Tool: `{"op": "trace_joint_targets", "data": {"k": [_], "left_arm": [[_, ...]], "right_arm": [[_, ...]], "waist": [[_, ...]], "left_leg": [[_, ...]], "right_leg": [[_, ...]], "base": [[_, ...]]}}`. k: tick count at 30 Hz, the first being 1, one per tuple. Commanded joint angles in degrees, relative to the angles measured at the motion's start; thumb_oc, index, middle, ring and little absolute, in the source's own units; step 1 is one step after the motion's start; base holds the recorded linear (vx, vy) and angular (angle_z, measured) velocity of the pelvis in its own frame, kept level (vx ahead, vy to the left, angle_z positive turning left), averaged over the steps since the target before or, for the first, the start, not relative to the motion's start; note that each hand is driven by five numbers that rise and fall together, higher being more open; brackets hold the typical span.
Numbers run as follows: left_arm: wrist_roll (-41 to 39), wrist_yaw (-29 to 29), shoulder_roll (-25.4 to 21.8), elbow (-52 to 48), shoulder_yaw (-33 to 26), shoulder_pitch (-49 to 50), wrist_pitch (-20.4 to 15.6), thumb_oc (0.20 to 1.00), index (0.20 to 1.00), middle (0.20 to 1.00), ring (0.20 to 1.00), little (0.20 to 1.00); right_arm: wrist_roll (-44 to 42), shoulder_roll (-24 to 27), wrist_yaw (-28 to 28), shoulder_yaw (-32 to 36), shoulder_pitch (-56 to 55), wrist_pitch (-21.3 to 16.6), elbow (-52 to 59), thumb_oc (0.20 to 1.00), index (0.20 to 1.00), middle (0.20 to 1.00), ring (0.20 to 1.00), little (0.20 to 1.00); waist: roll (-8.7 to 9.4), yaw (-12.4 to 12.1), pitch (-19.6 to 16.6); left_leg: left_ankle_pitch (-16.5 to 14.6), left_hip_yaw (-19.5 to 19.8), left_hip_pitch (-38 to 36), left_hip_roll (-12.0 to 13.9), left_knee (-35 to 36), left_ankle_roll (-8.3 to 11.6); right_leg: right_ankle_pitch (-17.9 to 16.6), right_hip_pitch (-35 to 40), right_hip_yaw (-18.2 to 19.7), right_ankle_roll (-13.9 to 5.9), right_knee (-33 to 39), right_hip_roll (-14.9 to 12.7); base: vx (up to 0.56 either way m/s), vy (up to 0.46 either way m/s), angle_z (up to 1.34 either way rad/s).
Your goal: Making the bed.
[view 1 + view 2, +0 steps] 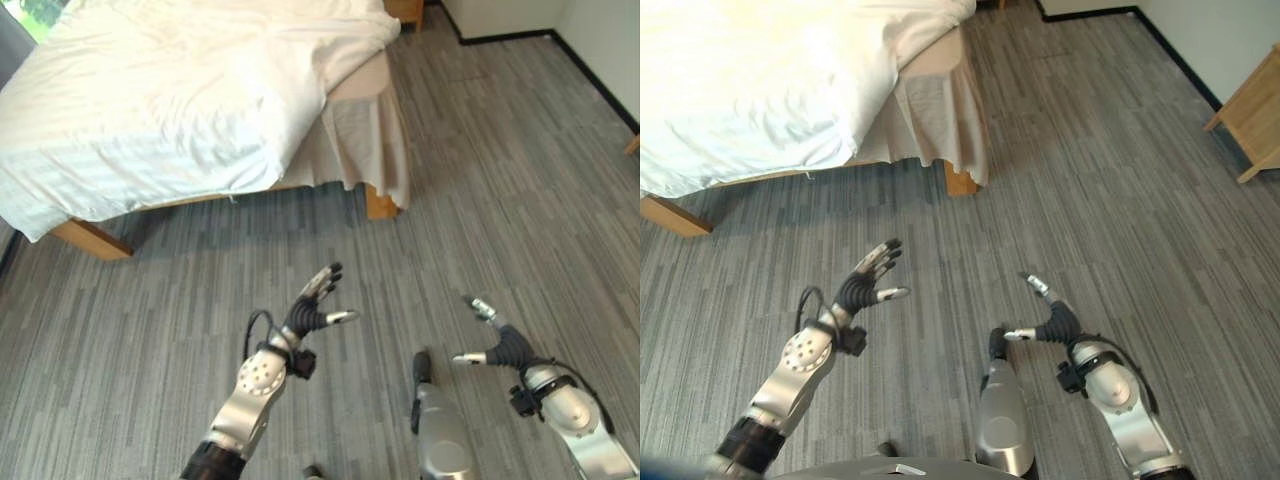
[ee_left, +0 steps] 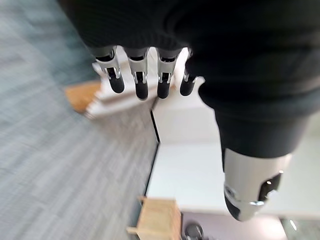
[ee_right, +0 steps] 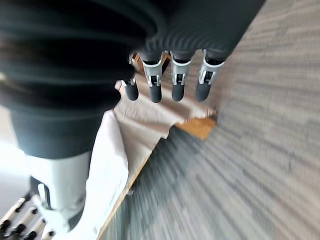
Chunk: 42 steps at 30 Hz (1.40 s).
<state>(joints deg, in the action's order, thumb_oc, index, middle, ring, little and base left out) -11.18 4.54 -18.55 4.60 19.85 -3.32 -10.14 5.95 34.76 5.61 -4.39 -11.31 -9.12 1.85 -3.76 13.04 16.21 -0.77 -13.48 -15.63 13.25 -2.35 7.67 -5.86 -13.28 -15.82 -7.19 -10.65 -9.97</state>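
Observation:
A bed [image 1: 372, 78] stands at the upper left with a rumpled white duvet [image 1: 170, 90] spread over it, one side hanging low toward the floor. A beige bed skirt [image 1: 365, 140] drapes around the wooden corner leg [image 1: 380, 205]. My left hand [image 1: 312, 308] is raised over the grey carpet, well short of the bed, fingers straight and empty. My right hand [image 1: 497, 345] hovers to the right at a similar height, fingers spread, holding nothing. In the right wrist view, the duvet edge [image 3: 107, 170] and bed skirt [image 3: 150, 120] lie past the fingers [image 3: 155, 85].
Grey striped carpet [image 1: 500, 180] covers the floor between me and the bed. A wooden cabinet [image 1: 1255, 110] stands at the right. Another wooden piece [image 1: 405, 12] sits beyond the bed's far corner. A white wall with dark skirting [image 1: 590, 70] runs along the upper right.

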Motion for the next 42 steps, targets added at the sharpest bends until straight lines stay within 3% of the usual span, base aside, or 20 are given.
{"op": "trace_joint_targets", "data": {"k": [1, 2, 3, 6, 10, 13, 15, 16, 18, 20, 21, 23, 24, 27, 30, 34, 35, 36, 37, 42], "left_arm": [[-4.81, -0.37, -1.31, -3.22, -1.62, -0.6, -2.95, 1.0, 1.0, 1.0, 1.0, 1.0], [-4.81, -0.37, -1.31, -3.22, -1.64, -0.59, -2.95, 1.0, 1.0, 1.0, 1.0, 1.0], [-5.47, -0.64, -1.81, -3.93, -0.81, -0.89, -2.93, 1.0, 1.0, 1.0, 1.0, 1.0], [-4.9, -0.75, -1.86, -4.34, -0.43, -1.31, -2.97, 1.0, 1.0, 1.0, 1.0, 1.0], [-5.46, -1.02, -1.52, -4.78, -1.47, 0.76, -3.94, 1.0, 1.0, 1.0, 1.0, 1.0], [-6.21, -1.94, -0.59, -3.66, -2.53, 2.72, -3.73, 1.0, 1.0, 1.0, 1.0, 1.0], [-6.27, -2.09, -0.6, -3.73, -2.7, 3.02, -3.57, 1.0, 1.0, 1.0, 1.0, 1.0], [-6.09, -2.11, -1.1, -4.35, -3.78, 5.12, -3.01, 1.0, 1.0, 1.0, 1.0, 1.0], [-5.79, -2.46, -1.44, -5.11, -4.36, 6.36, -2.66, 1.0, 1.0, 1.0, 1.0, 1.0], [-5.25, -2.19, -2.0, -5.18, -4.73, 7.33, -2.48, 1.0, 1.0, 1.0, 1.0, 1.0], [-3.76, -2.78, -3.65, -5.12, -5.25, 7.68, -2.07, 1.0, 1.0, 1.0, 1.0, 1.0], [-3.0, -3.16, -4.34, -5.47, -5.32, 7.68, -2.17, 1.0, 1.0, 1.0, 1.0, 1.0], [-2.0, -3.59, -5.12, -6.01, -5.86, 7.42, -2.43, 1.0, 1.0, 1.0, 1.0, 1.0], [-1.04, -5.32, -5.88, -7.13, -6.54, 6.63, -2.96, 1.0, 1.0, 1.0, 1.0, 1.0], [-2.21, -5.98, -6.71, -8.71, -8.4, 5.77, -3.8, 1.0, 1.0, 1.0, 1.0, 1.0], [-2.22, -5.97, -6.72, -8.73, -8.48, 5.8, -3.78, 1.0, 1.0, 1.0, 1.0, 1.0], [-2.58, -6.19, -6.84, -9.22, -8.87, 5.72, -3.93, 1.0, 1.0, 1.0, 1.0, 1.0], [-4.69, -6.62, -5.85, -9.83, -9.39, 6.73, -5.17, 1.0, 1.0, 1.0, 1.0, 1.0], [-5.67, -6.85, -5.89, -10.0, -10.45, 7.59, -5.58, 1.0, 1.0, 1.0, 1.0, 1.0], [-6.78, -7.02, -6.04, -8.21, -12.42, 7.23, -5.59, 1.0, 1.0, 1.0, 1.0, 1.0]], "right_arm": [[-2.32, 0.58, -0.48, -1.79, -0.78, -2.81, 2.53, 1.0, 1.0, 1.0, 1.0, 1.0], [-2.31, 0.59, -0.48, -1.81, -0.77, -2.81, 2.52, 1.0, 1.0, 1.0, 1.0, 1.0], [-3.56, 2.41, -1.01, -1.91, 0.2, -3.16, 3.71, 1.0, 1.0, 1.0, 1.0, 1.0], [-2.72, 4.13, -1.49, -2.27, 2.6, -2.7, 2.96, 1.0, 1.0, 1.0, 1.0, 1.0], [-2.35, 4.59, -1.63, -2.24, 2.92, -3.34, 2.89, 1.0, 1.0, 1.0, 1.0, 1.0], [0.06, 4.91, -2.81, -3.09, 4.74, -3.31, 2.22, 1.0, 1.0, 1.0, 1.0, 1.0], [0.55, 4.97, -3.1, -3.04, 5.08, -3.32, 2.42, 1.0, 1.0, 1.0, 1.0, 1.0], [1.72, 4.28, -3.17, -2.38, 4.34, -3.35, 3.35, 1.0, 1.0, 1.0, 1.0, 1.0], [2.37, 3.91, -3.0, -2.54, 3.86, -2.77, 3.56, 1.0, 1.0, 1.0, 1.0, 1.0], [3.72, 2.78, -3.15, -2.4, 2.99, -2.43, 3.14, 1.0, 1.0, 1.0, 1.0, 1.0], [6.39, 1.51, -3.82, -1.89, 1.34, -2.26, 2.68, 1.0, 1.0, 1.0, 1.0, 1.0], [7.3, 1.1, -4.16, -1.62, 0.98, -2.42, 2.66, 1.0, 1.0, 1.0, 1.0, 1.0], [12.77, 2.16, -5.15, -0.78, 0.81, -2.0, 3.06, 1.0, 1.0, 1.0, 1.0, 1.0], [15.12, 2.31, -6.43, 1.17, 0.6, -1.55, 4.46, 1.0, 1.0, 1.0, 1.0, 1.0], [18.33, 2.54, -8.54, 2.23, 2.45, -1.14, 6.97, 1.0, 1.0, 1.0, 1.0, 1.0], [18.34, 2.54, -8.56, 2.14, 2.54, -1.14, 6.93, 1.0, 1.0, 1.0, 1.0, 1.0], [19.84, 2.94, -8.82, 1.74, 4.03, -0.86, 7.83, 1.0, 1.0, 1.0, 1.0, 1.0], [22.78, 2.52, -9.04, -0.45, 8.23, -0.72, 10.64, 1.0, 1.0, 1.0, 1.0, 1.0], [22.95, 1.83, -9.55, -2.99, 11.37, -0.42, 11.01, 1.0, 1.0, 1.0, 1.0, 1.0], [22.34, 0.69, -10.31, -6.22, 17.81, -0.52, 12.28, 1.0, 1.0, 1.0, 1.0, 1.0]], "waist": [[2.5, -0.99, -1.7], [2.5, -0.85, -1.78], [4.68, -2.99, -0.28], [6.64, -5.64, 0.95], [5.49, -9.09, 0.09], [3.2, -11.61, -0.56], [3.13, -11.87, -0.46], [2.36, -10.81, -2.28], [2.72, -11.28, -2.62], [3.55, -11.9, -4.01], [5.78, -12.63, -4.89], [6.33, -12.66, -4.99], [6.96, -12.3, -4.59], [6.18, -10.91, -3.46], [5.72, -9.49, -3.12], [5.76, -9.23, -3.06], [5.47, -9.55, -3.29], [5.99, -9.05, -4.3], [6.28, -8.44, -4.66], [6.67, -9.12, -5.12]], "left_leg": [[6.03, 0.91, 0.21, -0.48, -20.91, 4.45], [6.02, 1.05, 0.39, -0.47, -20.98, 4.44], [10.41, 0.73, 5.46, 0.21, -32.92, 3.57], [5.78, -1.92, 13.85, 1.79, -38.15, 2.26], [4.73, -8.02, 20.36, 0.45, -16.22, 0.73], [12.53, -14.71, 22.84, 1.17, 5.37, 1.42], [12.67, -16.36, 23.08, 1.8, 6.28, 1.48], [14.11, -23.1, 20.68, 3.97, 6.39, 0.61], [15.16, -23.1, 19.65, 3.36, 6.19, 0.37], [15.53, -24.74, 18.85, 3.16, 5.91, -0.39], [13.27, -26.21, 17.08, 1.24, 5.88, -2.82], [11.45, -26.31, 16.23, 0.14, 6.11, -4.03], [8.76, -25.52, 13.92, -2.24, 6.56, -5.79], [6.68, -22.92, 11.56, -3.07, 7.13, -6.99], [3.73, -19.18, 9.07, -5.23, 7.35, -6.61], [3.74, -18.98, 9.06, -5.26, 7.35, -6.63], [2.97, -17.71, 8.63, -5.7, 7.35, -6.45], [0.55, -11.87, 7.39, -6.59, 7.35, -4.76], [-0.09, -8.69, 7.14, -6.55, 7.35, -4.14], [-1.59, -4.17, 5.65, -6.36, 7.35, -3.24]], "right_leg": [[-3.81, 5.37, 0.25, -0.48, 14.31, 0.2], [-3.8, 5.32, 0.13, -0.48, 14.31, 0.15], [-0.83, 10.04, 0.71, 2.56, 14.72, 1.44], [3.07, 14.77, 2.3, 3.69, 15.25, 2.21], [6.99, 19.9, 5.07, 0.89, 15.65, 2.63], [10.5, 26.03, 5.14, -1.05, 15.65, 3.8], [10.94, 27.23, 5.01, -1.27, 15.65, 3.78], [12.55, 30.24, 5.46, -1.14, 15.65, 5.43], [13.61, 32.31, 6.68, -0.9, 15.65, 5.44], [14.24, 33.78, 7.09, -0.79, 15.41, 5.24], [13.8, 32.96, 5.58, -2.6, 6.99, 4.26], [12.98, 30.07, 4.98, -4.45, 1.02, 3.32], [5.99, 25.54, 4.05, -7.81, -9.23, 1.01], [0.52, 17.2, 5.89, -7.81, -21.77, 0.68], [3.18, 12.59, 4.23, -7.46, -16.39, -4.41], [3.21, 12.76, 4.02, -7.46, -16.36, -4.46], [5.24, 11.88, 4.81, -6.45, -12.84, -4.64], [7.53, 10.63, 15.51, -5.44, 3.39, -2.7], [4.14, 9.83, 18.72, -5.33, 10.49, -2.14], [1.94, 9.45, 16.49, -5.34, 14.67, -2.09]], "base": [[0.16, -0.297, 0.2], [0.25, -0.331, -0.16], [0.4, -0.438, -0.32], [0.42, -0.257, -0.39], [0.46, 0.082, -0.65], [0.62, 0.174, -0.29], [0.51, 0.072, -0.5], [0.47, 0.037, -0.44], [0.52, 0.038, -0.05], [0.55, 0.027, -0.13], [0.47, 0.04, -0.28], [0.32, 0.073, -0.05], [0.23, 0.073, 0.31], [0.3, 0.031, 0.44], [0.33, -0.036, 0.65], [0.06, -0.014, 0.71], [0.53, -0.299, 0.31], [0.69, -0.4, 0.23], [0.73, -0.478, 0.81], [0.2, -0.165, 1.8]]}}
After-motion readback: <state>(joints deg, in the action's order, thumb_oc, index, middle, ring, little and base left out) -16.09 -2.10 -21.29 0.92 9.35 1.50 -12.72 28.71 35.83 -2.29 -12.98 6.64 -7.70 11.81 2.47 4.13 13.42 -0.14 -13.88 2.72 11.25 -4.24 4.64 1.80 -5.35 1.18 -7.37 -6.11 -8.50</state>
